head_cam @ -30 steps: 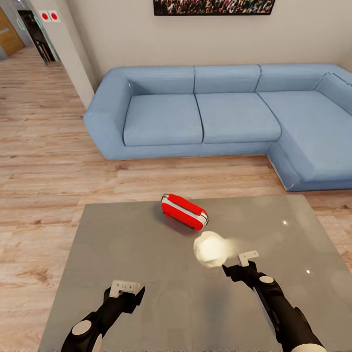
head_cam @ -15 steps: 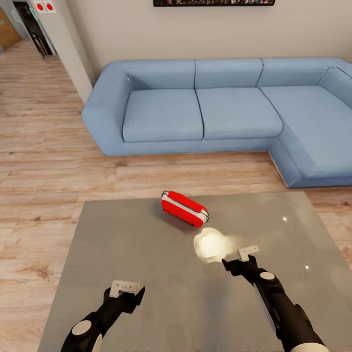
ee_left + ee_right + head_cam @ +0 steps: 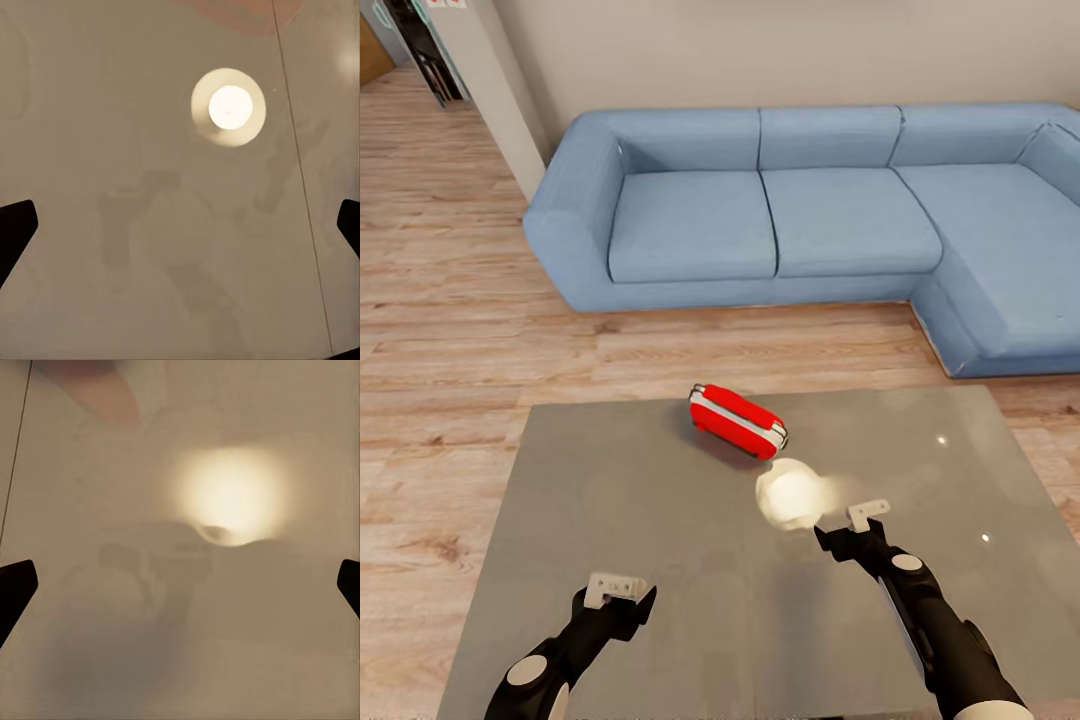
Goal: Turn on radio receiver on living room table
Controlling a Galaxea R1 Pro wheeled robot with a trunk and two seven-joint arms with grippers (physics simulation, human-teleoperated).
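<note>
Both jaws, left [image 3: 618, 590] and right [image 3: 857, 527], gape empty above the table [image 3: 660, 520], short of the radio receiver [image 3: 738, 421].

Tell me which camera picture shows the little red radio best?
The head view. There the whole radio receiver sits in plain sight on the grey table, in front of the blue sofa. The right wrist view catches a blurry reddish smudge on the glossy tabletop, the left wrist view a fainter one; both could be its reflection.
</note>
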